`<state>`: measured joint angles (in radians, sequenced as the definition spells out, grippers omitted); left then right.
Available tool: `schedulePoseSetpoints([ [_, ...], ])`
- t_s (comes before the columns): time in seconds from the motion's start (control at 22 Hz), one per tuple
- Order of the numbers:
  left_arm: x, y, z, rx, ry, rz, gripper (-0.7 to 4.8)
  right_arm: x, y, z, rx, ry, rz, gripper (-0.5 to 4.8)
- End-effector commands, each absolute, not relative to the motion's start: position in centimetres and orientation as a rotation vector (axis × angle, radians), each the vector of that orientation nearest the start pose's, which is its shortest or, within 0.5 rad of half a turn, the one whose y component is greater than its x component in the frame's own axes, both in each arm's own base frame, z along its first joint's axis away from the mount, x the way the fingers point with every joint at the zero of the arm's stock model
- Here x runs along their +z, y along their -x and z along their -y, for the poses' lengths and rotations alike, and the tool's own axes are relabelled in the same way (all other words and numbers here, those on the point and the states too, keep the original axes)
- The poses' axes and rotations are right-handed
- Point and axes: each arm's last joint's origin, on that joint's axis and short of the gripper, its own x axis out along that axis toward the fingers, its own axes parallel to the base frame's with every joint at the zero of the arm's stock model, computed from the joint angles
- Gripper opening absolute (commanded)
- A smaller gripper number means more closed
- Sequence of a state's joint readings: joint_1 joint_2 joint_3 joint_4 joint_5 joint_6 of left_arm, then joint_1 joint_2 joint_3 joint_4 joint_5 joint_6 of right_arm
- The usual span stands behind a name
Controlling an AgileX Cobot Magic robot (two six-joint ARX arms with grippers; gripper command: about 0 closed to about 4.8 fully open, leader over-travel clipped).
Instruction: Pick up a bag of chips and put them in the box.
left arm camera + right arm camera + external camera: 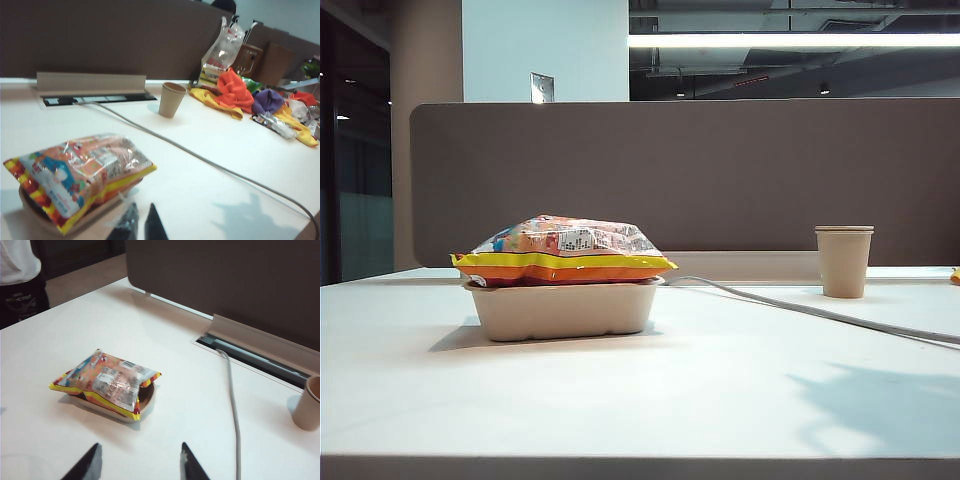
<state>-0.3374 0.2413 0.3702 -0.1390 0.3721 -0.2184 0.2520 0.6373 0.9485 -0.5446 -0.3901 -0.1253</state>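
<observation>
We are seeing the bag of chips [563, 251] lying flat on top of the box [563, 308], its orange and yellow edge overhanging the beige rim on both ends. Neither arm is showing in the exterior view. In the right wrist view the right gripper [139, 463] is hanging above the white table [200, 405] with its two dark fingers [85, 465] spread apart and nothing between them; the bag [107, 381] and box [145, 402] are lying ahead of it, well apart from the tips, slightly toward one finger. A grey cable [233, 410] is running past the other finger toward the slot by the partition, and a beige paper cup [309, 403] is standing farther off on that side. In the left wrist view only the dark tips of the left gripper [141, 226] are peeking in, close together with a narrow gap, pinching nothing; the bag [80, 172] is lying just beside them, the cup [171, 99] and a heap of coloured cloths [250, 97] well beyond.
</observation>
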Motion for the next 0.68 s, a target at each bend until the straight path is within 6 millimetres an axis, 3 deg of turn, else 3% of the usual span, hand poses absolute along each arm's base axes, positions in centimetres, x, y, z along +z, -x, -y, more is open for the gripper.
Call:
schedulePoseSetpoints([
  [0.05, 25.6, -7.8, 3.8, -0.703, 0.212, -0.093, 0.29, 35.5, -9.3, -3.5, 0.624, 0.08, -0.198, 1.98],
  [0.27, 25.6, -6.3, 3.3, -0.688, 0.234, -0.057, 0.29, 33.3, -7.8, -2.9, 0.568, 0.067, -0.185, 1.98],
  [0.68, 24.9, -5.2, 2.8, -0.665, 0.234, -0.083, 0.29, 29.8, -8.4, -2.9, 0.493, 0.052, -0.217, 1.88],
])
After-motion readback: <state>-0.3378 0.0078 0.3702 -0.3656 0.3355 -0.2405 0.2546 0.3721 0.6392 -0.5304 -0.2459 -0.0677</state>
